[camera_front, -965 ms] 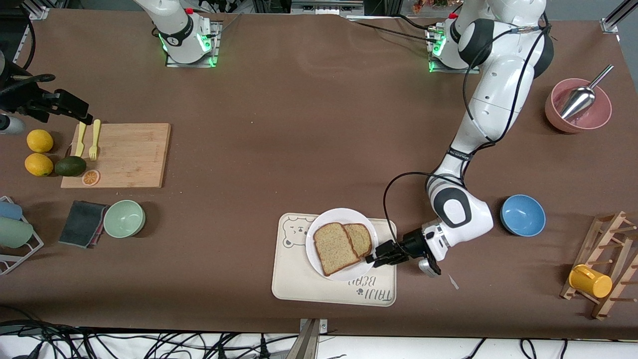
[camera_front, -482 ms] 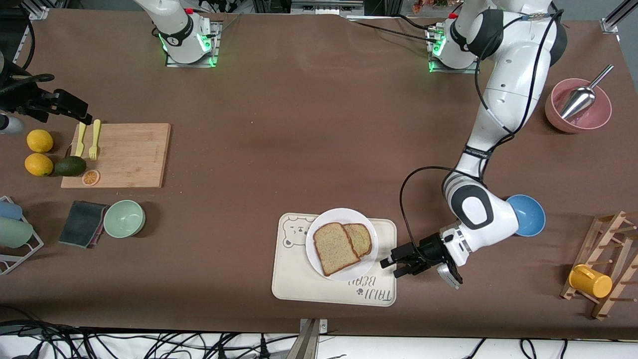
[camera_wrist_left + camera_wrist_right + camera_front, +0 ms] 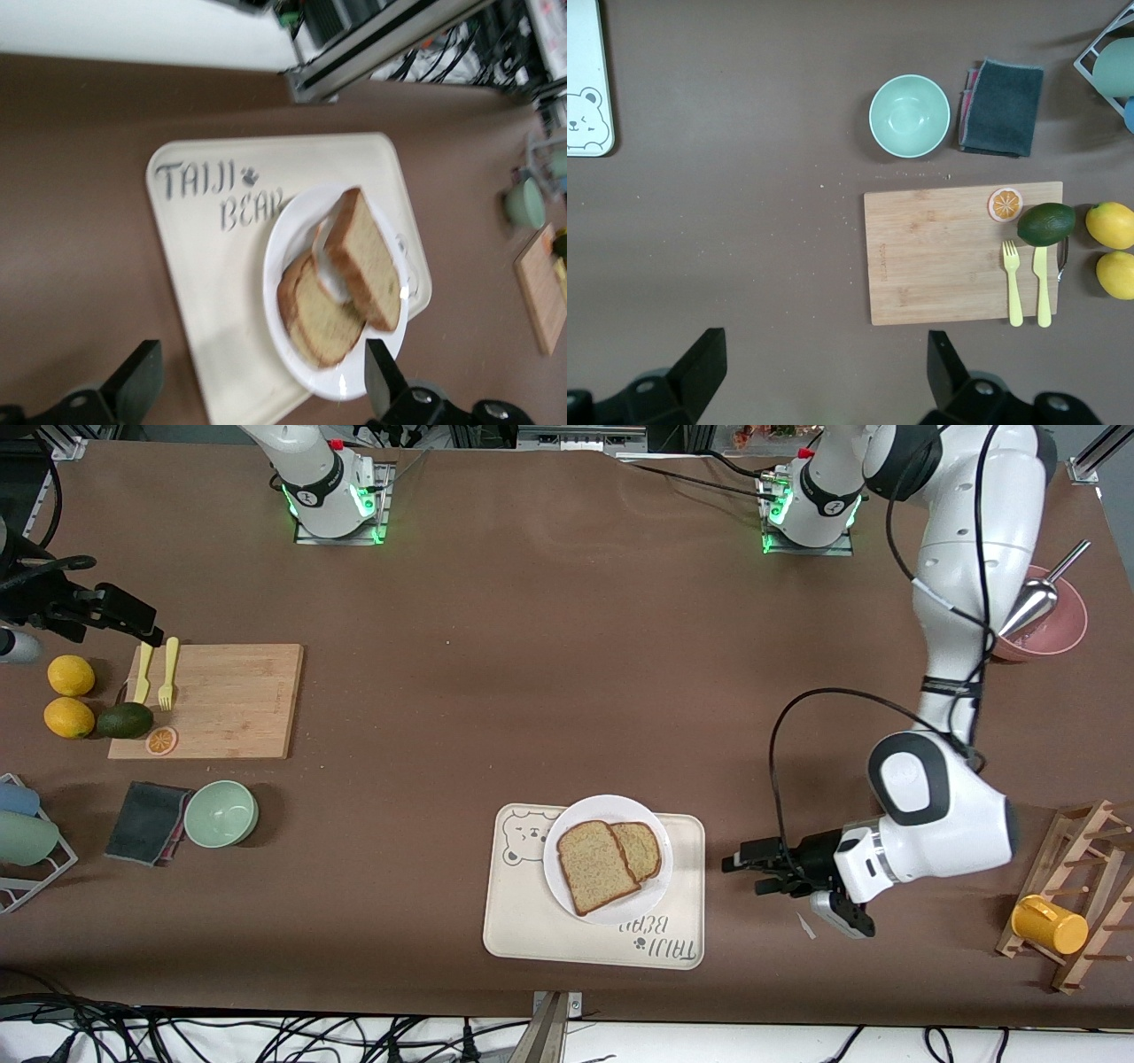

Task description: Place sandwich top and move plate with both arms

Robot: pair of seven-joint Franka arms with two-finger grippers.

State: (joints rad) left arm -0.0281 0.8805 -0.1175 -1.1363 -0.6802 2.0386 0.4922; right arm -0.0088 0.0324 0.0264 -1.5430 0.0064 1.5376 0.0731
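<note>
The sandwich top point(image 3: 595, 865), a speckled brown slice, lies on the white plate point(image 3: 567, 828) and leans over a smaller slice point(image 3: 642, 850). The left wrist view shows the sandwich top point(image 3: 368, 261) propped on that lower slice point(image 3: 323, 320), with a bit of egg white between them, on the plate point(image 3: 292, 350). My left gripper point(image 3: 746, 872) point(image 3: 263, 390) hangs open and empty over the bare table beside the tray, toward the left arm's end. My right gripper point(image 3: 142, 624) point(image 3: 824, 381) waits open, high over the wooden board's end of the table.
The plate rests on a cream bear-print tray point(image 3: 594, 934). A wooden board point(image 3: 221, 700) carries a fork, avocado and orange slice, with lemons point(image 3: 71, 695), a green bowl point(image 3: 221, 813) and a dark cloth point(image 3: 146, 822) nearby. A pink bowl with scoop point(image 3: 1054, 633) and a mug rack point(image 3: 1076, 903) stand at the left arm's end.
My left gripper has opened and drawn back from the plate's edge toward the left arm's end of the table. The bread stays on the plate. The right arm has not moved.
</note>
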